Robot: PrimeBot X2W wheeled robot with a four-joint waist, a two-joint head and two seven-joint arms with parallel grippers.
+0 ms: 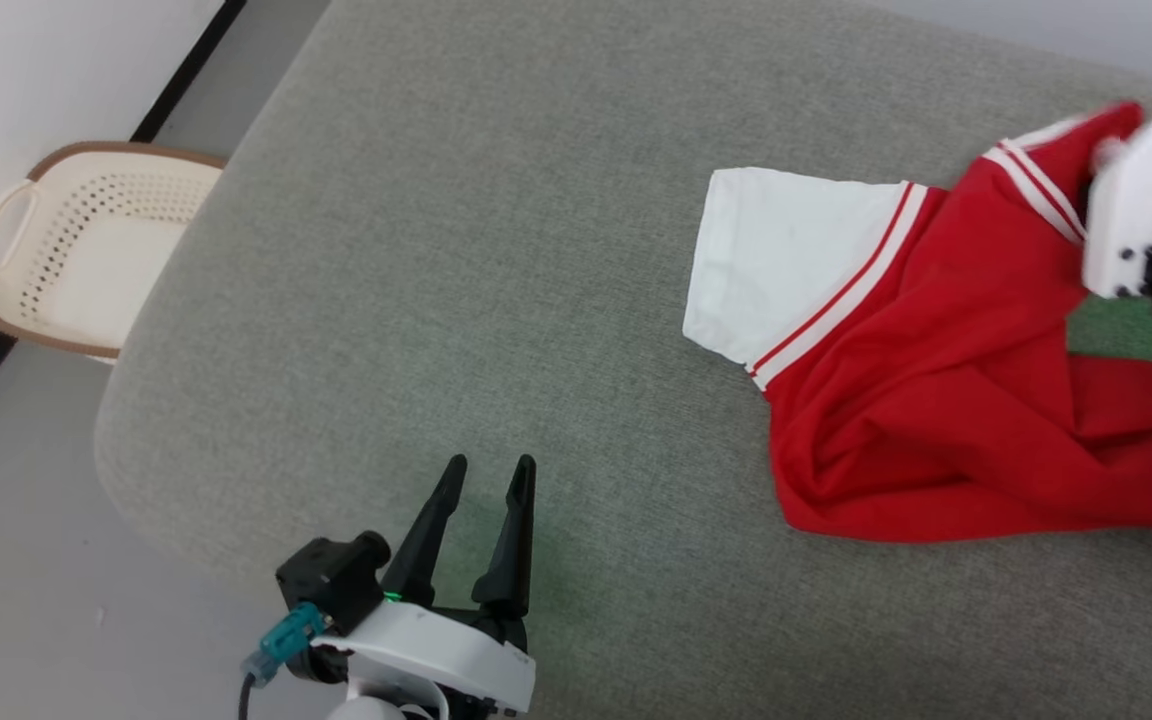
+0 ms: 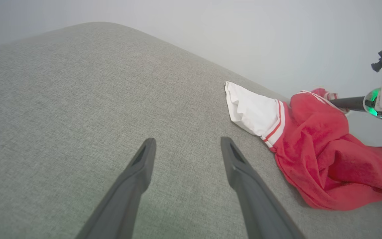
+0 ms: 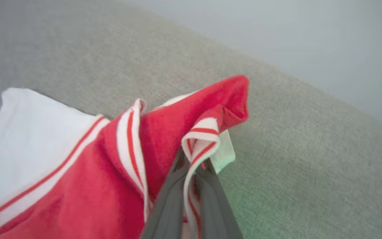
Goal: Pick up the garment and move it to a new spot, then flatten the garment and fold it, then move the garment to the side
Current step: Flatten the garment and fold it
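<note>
The garment (image 1: 936, 400) lies bunched on the right of the grey cushion (image 1: 436, 250). I have my right gripper (image 3: 193, 162) clamped on its striped trim (image 3: 200, 131), a firm edge to lift by, I'd judge. My left gripper (image 1: 491, 470) hangs spread over bare cushion, well apart.

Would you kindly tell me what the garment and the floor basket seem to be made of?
The garment: soft matte cloth, probably knit, since it slumps in limp folds. The basket: likely moulded plastic, smooth cream walls with regular holes.
</note>
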